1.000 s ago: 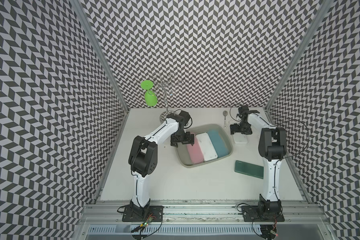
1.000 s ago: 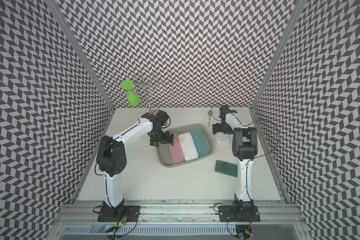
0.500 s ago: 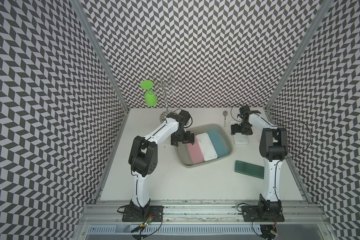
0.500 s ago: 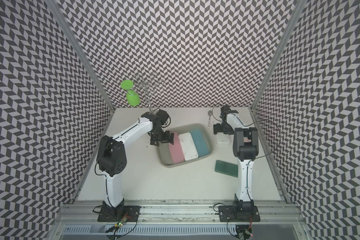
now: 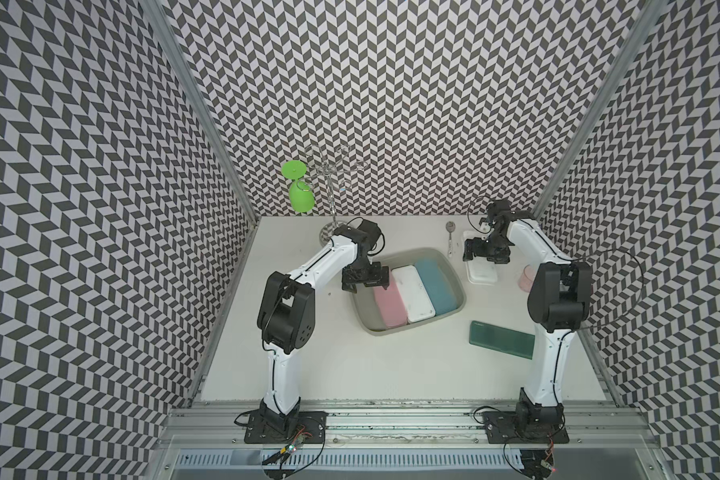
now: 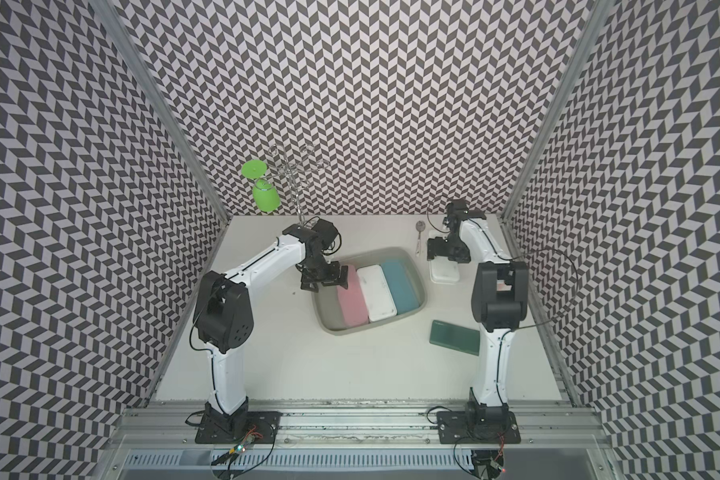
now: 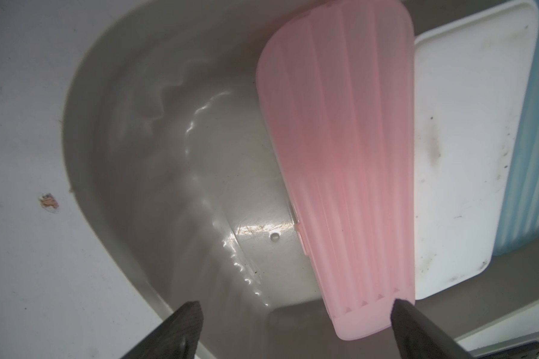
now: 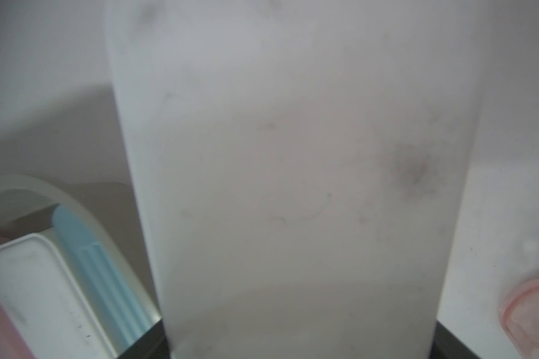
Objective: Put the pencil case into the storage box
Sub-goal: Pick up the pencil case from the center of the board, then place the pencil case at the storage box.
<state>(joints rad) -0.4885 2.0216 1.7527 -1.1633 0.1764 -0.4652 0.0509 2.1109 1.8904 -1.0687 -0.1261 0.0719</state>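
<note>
The storage box [image 5: 364,309] is sitting mid-table, holding 3 cases side by side: a pink case [image 5: 387,301], an inner white case [image 5: 412,293] and a blue case [image 5: 437,282]. The left gripper [image 5: 366,279] is hovering over its far-left corner, jaws apart, gripping nothing. Right of the box, the outer white pencil case [image 5: 481,272] is held up off the table. The right gripper [image 5: 487,255] is gripping its far end, jaws wide, and lifting it. A spoon [image 5: 450,237] is lying just left of that case, a pink cup [image 5: 526,277] is standing right of it, and a dark green case [image 5: 501,338] is lying nearer.
</note>
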